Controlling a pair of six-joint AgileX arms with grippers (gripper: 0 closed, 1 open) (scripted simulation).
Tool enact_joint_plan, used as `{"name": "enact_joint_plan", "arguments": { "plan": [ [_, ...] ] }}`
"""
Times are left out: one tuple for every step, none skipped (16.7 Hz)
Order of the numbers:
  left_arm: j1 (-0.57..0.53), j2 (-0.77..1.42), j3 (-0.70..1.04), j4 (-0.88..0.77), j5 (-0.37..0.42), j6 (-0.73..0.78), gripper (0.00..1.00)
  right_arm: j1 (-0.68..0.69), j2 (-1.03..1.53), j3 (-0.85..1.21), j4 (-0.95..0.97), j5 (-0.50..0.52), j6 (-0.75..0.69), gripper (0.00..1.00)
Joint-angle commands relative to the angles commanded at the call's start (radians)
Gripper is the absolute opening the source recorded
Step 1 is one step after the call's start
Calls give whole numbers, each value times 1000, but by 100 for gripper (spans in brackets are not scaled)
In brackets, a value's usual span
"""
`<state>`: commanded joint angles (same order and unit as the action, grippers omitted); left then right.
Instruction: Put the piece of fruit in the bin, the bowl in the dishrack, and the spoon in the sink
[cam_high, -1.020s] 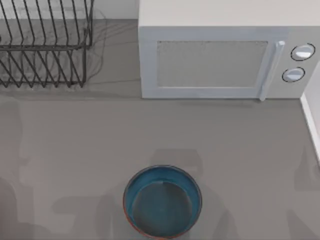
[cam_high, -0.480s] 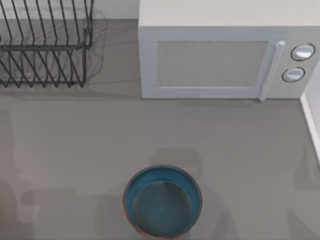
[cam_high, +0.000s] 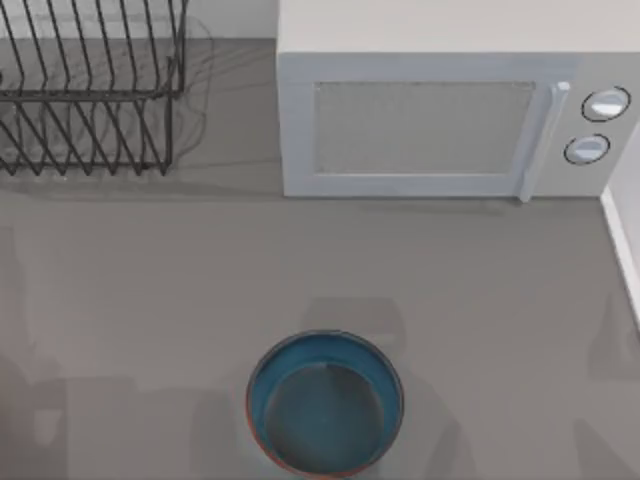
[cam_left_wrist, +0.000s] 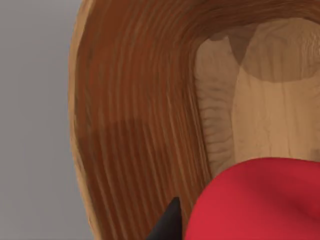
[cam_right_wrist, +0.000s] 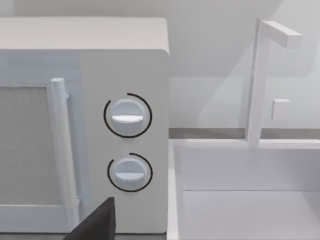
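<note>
Shifted since a second ago: only the faint shadows at the left of the counter; bowl, dishrack and microwave unmoved. Bowl upright on the counter at the bottom middle of the top view, well apart from the dishrack at the far left. Left hand close to the wooden bin, aimed into its hollow, dark tip just beside the piece of fruit; gripping or not, impossible to tell. Right hand facing the microwave's two dials and the sink beside it; open or closed, impossible to tell.
</note>
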<state>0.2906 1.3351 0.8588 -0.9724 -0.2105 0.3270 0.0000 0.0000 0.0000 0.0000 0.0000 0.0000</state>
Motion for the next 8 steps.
{"name": "enact_joint_plan", "arguments": {
  "plan": [
    [0,0,0,0,0,0,23,0,0,0,0,0,0,100],
    [0,0,0,0,0,0,30,0,0,0,0,0,0,100],
    [0,0,0,0,0,0,38,0,0,0,0,0,0,100],
    [0,0,0,0,0,0,45,0,0,0,0,0,0,100],
    [0,0,0,0,0,0,53,0,0,0,0,0,0,100],
    [0,0,0,0,0,0,60,0,0,0,0,0,0,100],
    [0,0,0,0,0,0,68,0,0,0,0,0,0,100],
    [0,0,0,0,0,0,75,0,0,0,0,0,0,100]
  ]
}}
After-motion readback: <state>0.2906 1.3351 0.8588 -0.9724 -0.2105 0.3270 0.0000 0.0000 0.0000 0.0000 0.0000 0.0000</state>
